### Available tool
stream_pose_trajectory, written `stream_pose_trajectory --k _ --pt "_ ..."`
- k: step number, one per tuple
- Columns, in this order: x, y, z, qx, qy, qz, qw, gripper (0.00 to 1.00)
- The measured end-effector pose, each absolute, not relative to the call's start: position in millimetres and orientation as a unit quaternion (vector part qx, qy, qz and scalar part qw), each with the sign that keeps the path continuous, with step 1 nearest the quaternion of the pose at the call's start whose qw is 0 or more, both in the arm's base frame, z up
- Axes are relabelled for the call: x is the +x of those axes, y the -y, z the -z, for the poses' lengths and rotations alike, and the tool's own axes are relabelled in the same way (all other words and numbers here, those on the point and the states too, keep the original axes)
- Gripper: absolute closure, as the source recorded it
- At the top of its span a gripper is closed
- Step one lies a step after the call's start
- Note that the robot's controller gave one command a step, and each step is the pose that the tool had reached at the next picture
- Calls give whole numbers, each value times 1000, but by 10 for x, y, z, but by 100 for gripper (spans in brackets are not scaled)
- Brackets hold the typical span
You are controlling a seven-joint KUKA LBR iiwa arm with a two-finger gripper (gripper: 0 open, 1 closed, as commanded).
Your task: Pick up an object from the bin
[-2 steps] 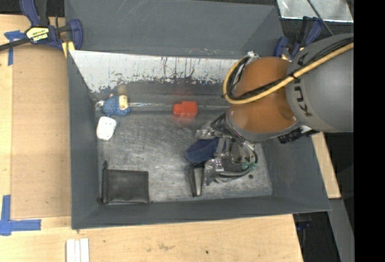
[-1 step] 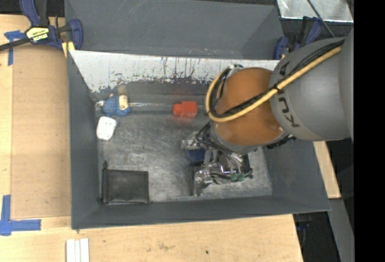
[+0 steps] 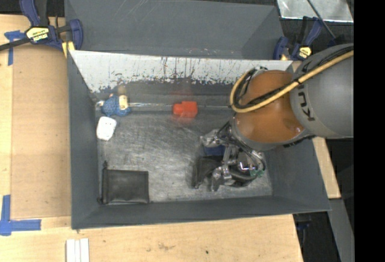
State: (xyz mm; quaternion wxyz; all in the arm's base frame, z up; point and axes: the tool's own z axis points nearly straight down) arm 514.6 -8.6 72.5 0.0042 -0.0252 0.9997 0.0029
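Four loose things lie left of the low gripper (image 3: 224,170), whose grip state cannot be told; centring squarely over one, perhaps the orange block (image 3: 185,109) by the back wall (image 3: 180,69), would serve best.

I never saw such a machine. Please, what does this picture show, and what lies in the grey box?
One camera looks down on a grey metal bin from above. The robot arm reaches in from the right; the orange part covers its wrist. Its tool is low near the bin's front right. There lie a red block at the back, a blue-and-yellow thing and a white thing at the left, and a flat black piece in the front left corner. Whether it holds anything I cannot tell.
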Motion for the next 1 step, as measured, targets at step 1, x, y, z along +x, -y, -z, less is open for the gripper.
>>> stream_pose_trajectory --k 1 --pt "5178 72 -758 -27 -1000 -2 10 100"
